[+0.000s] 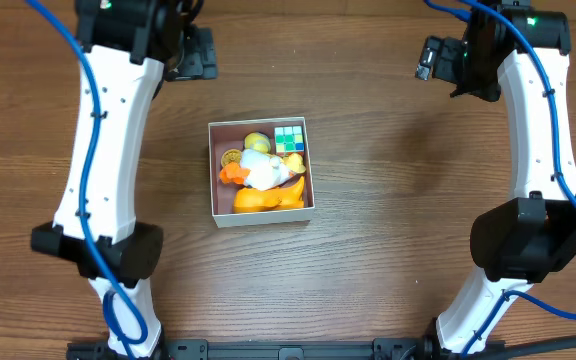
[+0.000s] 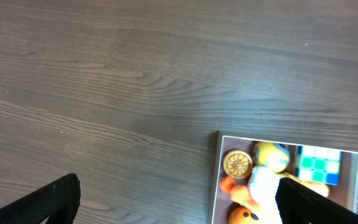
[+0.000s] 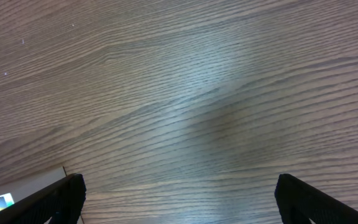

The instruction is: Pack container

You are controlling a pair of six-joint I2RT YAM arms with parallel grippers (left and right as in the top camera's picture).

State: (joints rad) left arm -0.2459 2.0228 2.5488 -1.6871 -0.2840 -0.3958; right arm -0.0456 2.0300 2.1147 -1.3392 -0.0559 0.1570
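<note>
From overhead, looks straight down on the whole table [image 1: 368,290], the container [image 1: 263,217] at frame centre. From the left wrist, faces down much nearer, sharing that container at lower right. From the right wrist, likewise down and near, sharing only its corner at lower left

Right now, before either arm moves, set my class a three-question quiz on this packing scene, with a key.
1. True or false: the container already holds toys.
2. The left gripper and right gripper are: A) open and empty; B) shut on toys; C) resting inside it.
3. Fill in: the toy along the wall nearest the arm bases is ____ coloured.
Key: 1 true; 2 A; 3 orange.
</note>
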